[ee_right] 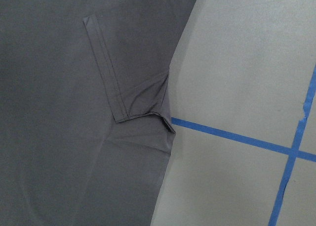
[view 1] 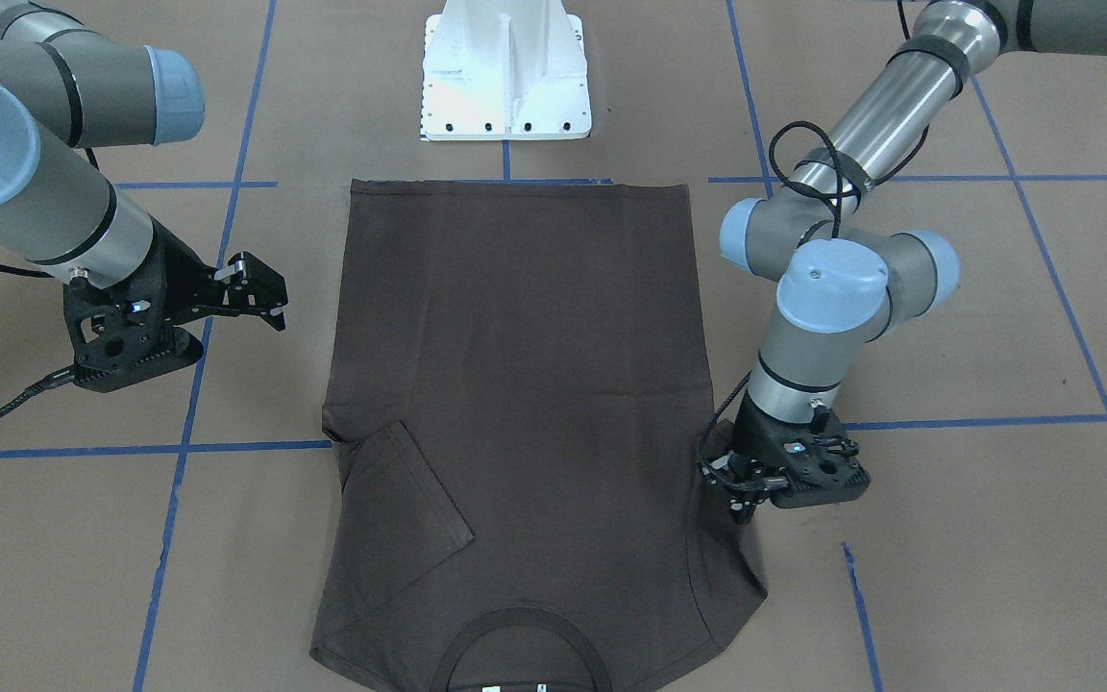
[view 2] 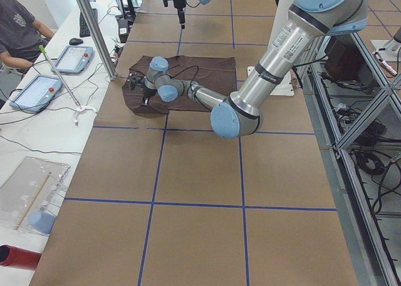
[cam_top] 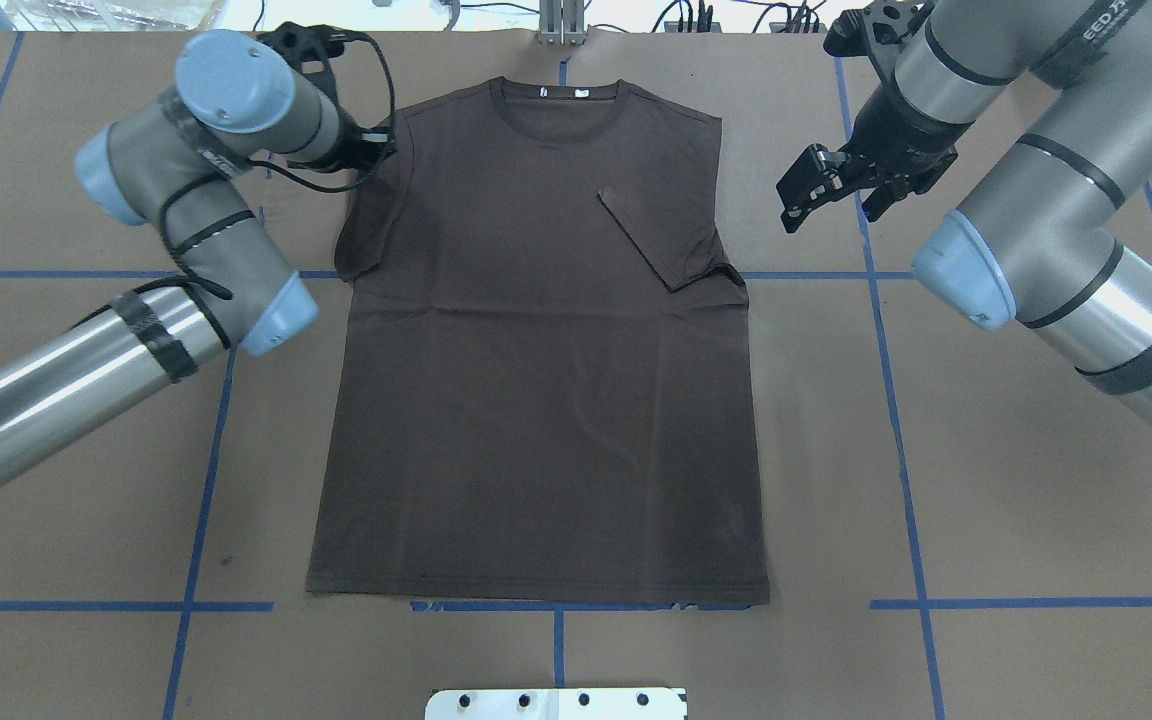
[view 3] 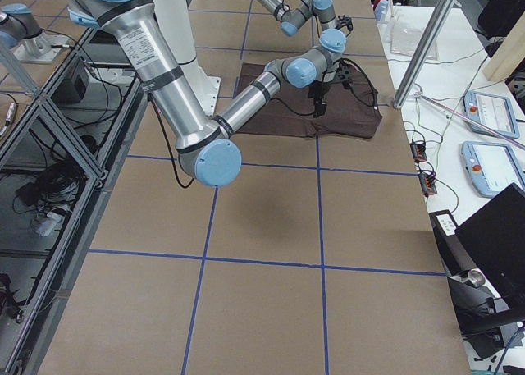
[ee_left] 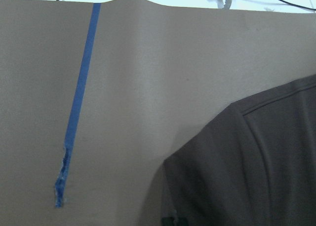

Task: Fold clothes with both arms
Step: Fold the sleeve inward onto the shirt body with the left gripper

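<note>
You are early in the fold. The T-shirt (cam_top: 536,400) lies flat in the middle of the tabletop (cam_top: 986,500), with the collar (cam_top: 561,95) at the far edge from the robot and the hem (cam_top: 536,592) nearest its base.

One step looks done: the right-side sleeve (cam_top: 661,235) is turned inward and rests on the chest panel. The left-side sleeve (cam_top: 366,225) is lifted off the tabletop, so I judge it to be the step in hand. The body folds are all left for you to do.

The left pincer (view 1: 741,495) holds the edge of that lifted sleeve, by the shoulder. Its own wrist view shows only a sliver of finger at the cloth, but it is closed, pinching the fabric. The right pincer (cam_top: 829,208) hangs beside the shirt, clear of the cloth, with its fingers spread and nothing between them.

The shirt is dark brown-grey and smooth, with only faint creases across the middle. Its side edges and hem run fairly straight.
</note>
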`<state>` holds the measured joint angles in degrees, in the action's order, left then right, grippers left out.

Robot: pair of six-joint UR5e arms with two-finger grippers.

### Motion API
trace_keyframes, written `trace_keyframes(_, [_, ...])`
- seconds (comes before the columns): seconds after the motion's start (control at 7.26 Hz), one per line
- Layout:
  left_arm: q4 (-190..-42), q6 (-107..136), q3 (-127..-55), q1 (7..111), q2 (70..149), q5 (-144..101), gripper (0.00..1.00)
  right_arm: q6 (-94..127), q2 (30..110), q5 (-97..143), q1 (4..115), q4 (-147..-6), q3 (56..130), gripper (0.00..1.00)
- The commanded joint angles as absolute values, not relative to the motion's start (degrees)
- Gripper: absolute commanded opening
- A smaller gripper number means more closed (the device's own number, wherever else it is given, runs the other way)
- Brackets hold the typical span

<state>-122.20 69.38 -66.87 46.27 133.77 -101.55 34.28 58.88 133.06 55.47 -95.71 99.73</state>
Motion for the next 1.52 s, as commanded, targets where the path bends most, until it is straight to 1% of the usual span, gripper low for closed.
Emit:
trace_keyframes(0.0, [-127.7,79.2,-53.9,42.2,144.6,-99.8,0.00,34.3,59.0,133.1,55.5,-95.7,99.9,1.00])
trace_keyframes(0.28, [-129.5,79.4,-52.4,42.2,144.6,-99.1,0.00,34.1,59.0,133.1,55.5,-95.7,99.8,1.00])
trace_keyframes(0.83, [-133.0,79.5,-51.9,42.5,144.7,-99.1,0.00,34.1,58.9,133.2,55.5,-95.7,99.9,1.00])
trace_keyframes(0.96, [-134.5,79.4,-51.9,42.5,144.5,-99.1,0.82,34.0,58.9,133.2,55.5,-95.6,99.9,1.00])
trace_keyframes(1.1, [-134.6,79.4,-51.9,42.5,144.5,-99.3,1.00,34.2,58.9,133.2,55.5,-95.6,100.0,1.00])
trace_keyframes(1.38, [-134.0,78.7,-54.2,42.5,144.1,-100.8,1.00,34.8,59.2,132.5,55.6,-95.7,100.5,1.00])
